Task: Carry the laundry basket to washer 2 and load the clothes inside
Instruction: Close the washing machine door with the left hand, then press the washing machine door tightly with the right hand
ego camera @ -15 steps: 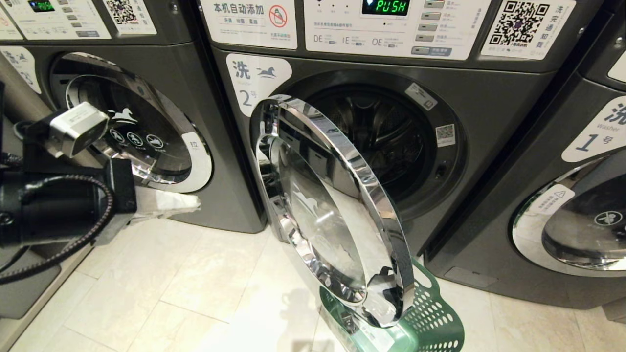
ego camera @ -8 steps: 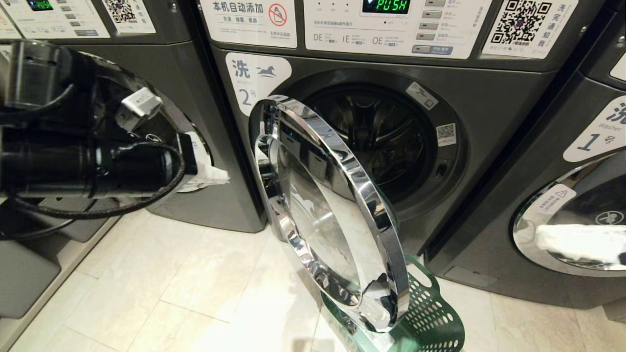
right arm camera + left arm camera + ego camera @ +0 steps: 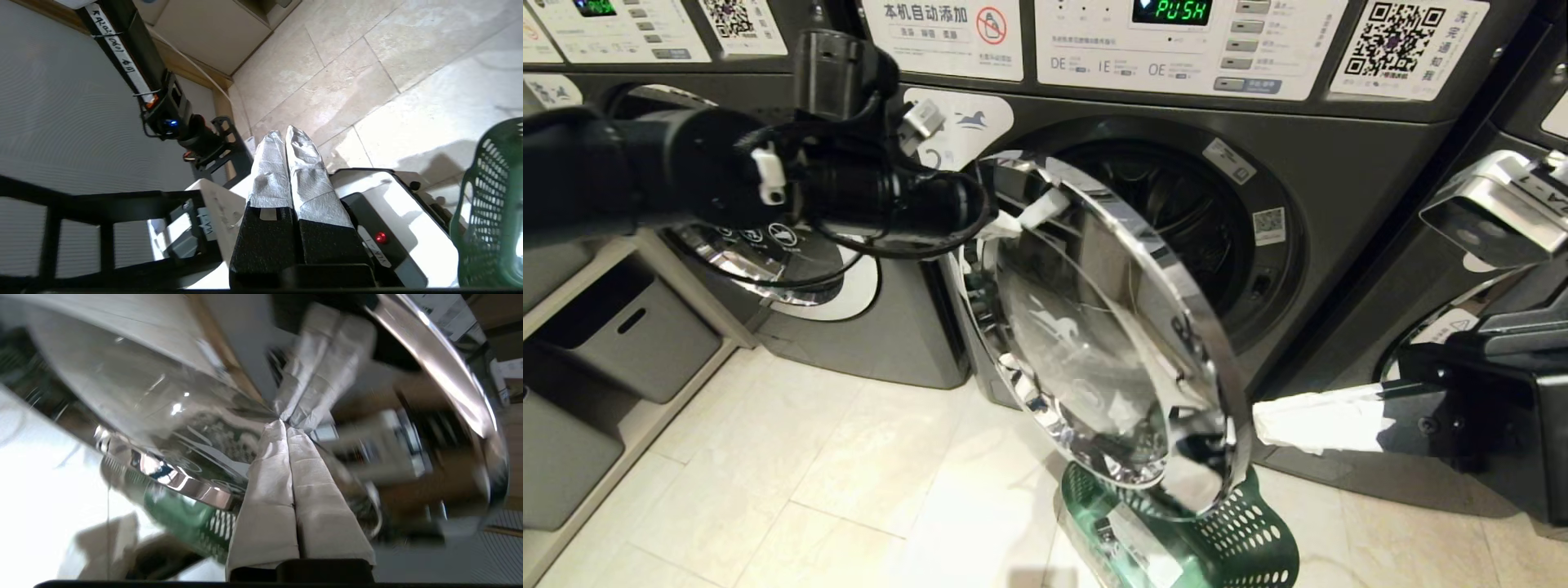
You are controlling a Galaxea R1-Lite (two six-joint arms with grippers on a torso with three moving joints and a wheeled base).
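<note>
Where door hangs open, laundry basket [image 3: 1233, 539] below.

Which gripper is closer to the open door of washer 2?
Left. The left gripper touches the door near its upper rim; the right gripper is beside its lower right edge.

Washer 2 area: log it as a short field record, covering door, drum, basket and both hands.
washer 2: middle machine, display reads PUSH
door: swung open, chrome rim toward the camera
drum: dark, no clothes visible inside
laundry basket: on the floor below the open door, partly hidden by it
left hand: shut, tips at the door's upper rim
right hand: shut, empty, low beside the door's right edge
</note>
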